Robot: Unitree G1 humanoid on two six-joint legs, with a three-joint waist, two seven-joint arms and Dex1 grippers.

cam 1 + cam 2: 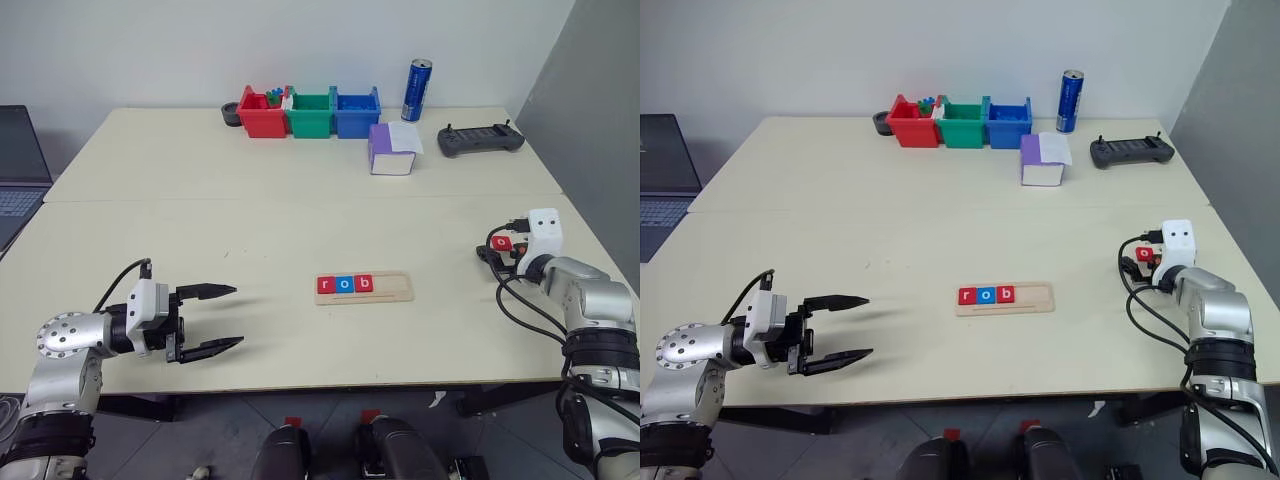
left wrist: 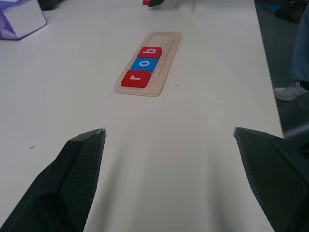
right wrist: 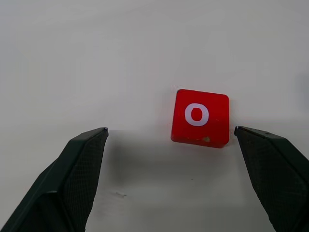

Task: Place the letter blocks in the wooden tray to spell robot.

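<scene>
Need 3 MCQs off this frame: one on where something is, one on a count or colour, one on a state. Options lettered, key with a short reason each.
1. Where does the red o block lie?
A. In the wooden tray
B. On the table between the right gripper's open fingers
C. In the green bin

2. How many letter blocks sit in the wooden tray?
A. Three
B. Five
C. One

3. What state is the left gripper in?
A. Shut on a block
B. Shut, empty
C. Open, empty

Key:
1 B: the right wrist view shows it flat on the table, with the right gripper open around it and not touching.
2 A: r, o and b fill the left end; the rest is bare.
3 C: its fingers stand apart over bare table.
</scene>
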